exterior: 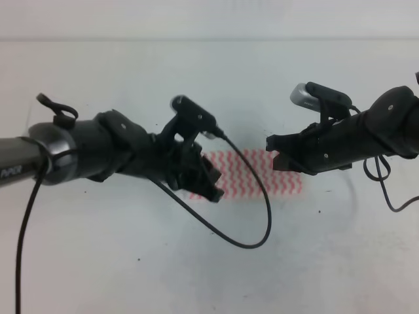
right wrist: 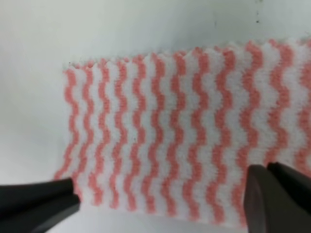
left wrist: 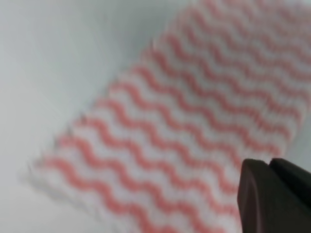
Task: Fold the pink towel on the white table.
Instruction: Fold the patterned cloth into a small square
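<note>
Saw the pink towel [exterior: 283, 184] lying flat on the white desk [exterior: 131, 275], near the middle of the high view, long side running left to right, and already looking like a narrow strip. Found both arms reaching in over it from opposite sides. Noted the left hand [exterior: 213, 184] hanging over the towel's left end, with a black cable [exterior: 258, 239] looping from its camera mount down across the cloth and the desk. Could not tell how far that hand was parted: made out only one dark finger [left wrist: 272, 199] at the lower right corner of the left wrist view, above the blurred wavy stripes of the towel [left wrist: 194, 121].

Noted the right hand [exterior: 273, 154] over the towel's right part. Saw it spread wide in its own wrist view (one finger [right wrist: 39, 199] at the lower left, the other [right wrist: 279, 199] at the lower right), holding nothing, the two fingers flanking the near edge of the towel [right wrist: 175, 141]. Saw the towel's left end, far edge and near edge all clear against the desk there.
</note>
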Controlling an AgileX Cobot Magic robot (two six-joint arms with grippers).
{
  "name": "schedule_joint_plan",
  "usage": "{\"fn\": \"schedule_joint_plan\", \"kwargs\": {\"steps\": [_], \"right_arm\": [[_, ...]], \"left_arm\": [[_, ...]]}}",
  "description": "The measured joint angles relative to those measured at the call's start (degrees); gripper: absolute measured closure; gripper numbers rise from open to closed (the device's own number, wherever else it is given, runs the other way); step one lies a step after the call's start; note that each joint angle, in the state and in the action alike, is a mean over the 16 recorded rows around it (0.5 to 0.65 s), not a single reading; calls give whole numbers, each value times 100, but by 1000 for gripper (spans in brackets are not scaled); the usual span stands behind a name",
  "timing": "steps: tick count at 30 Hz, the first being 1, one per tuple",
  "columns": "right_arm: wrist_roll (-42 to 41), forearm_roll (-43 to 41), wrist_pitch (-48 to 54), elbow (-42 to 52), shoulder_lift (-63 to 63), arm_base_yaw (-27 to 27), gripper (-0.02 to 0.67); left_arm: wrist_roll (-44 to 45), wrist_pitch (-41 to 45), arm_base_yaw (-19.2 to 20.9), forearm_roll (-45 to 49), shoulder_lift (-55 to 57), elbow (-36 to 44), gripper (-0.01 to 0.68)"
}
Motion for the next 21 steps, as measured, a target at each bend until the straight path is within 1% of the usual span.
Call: {"fn": "schedule_joint_plan", "kwargs": {"steps": [11, 21], "right_arm": [[-12, -2, 43, 0, 6, 1, 651], [-18, 2, 127, 0, -6, -1, 651]], "left_arm": [[-1282, 180, 7, 1236, 99, 11, 672], [-1516, 256, 6, 1445, -40, -4, 672]]}}
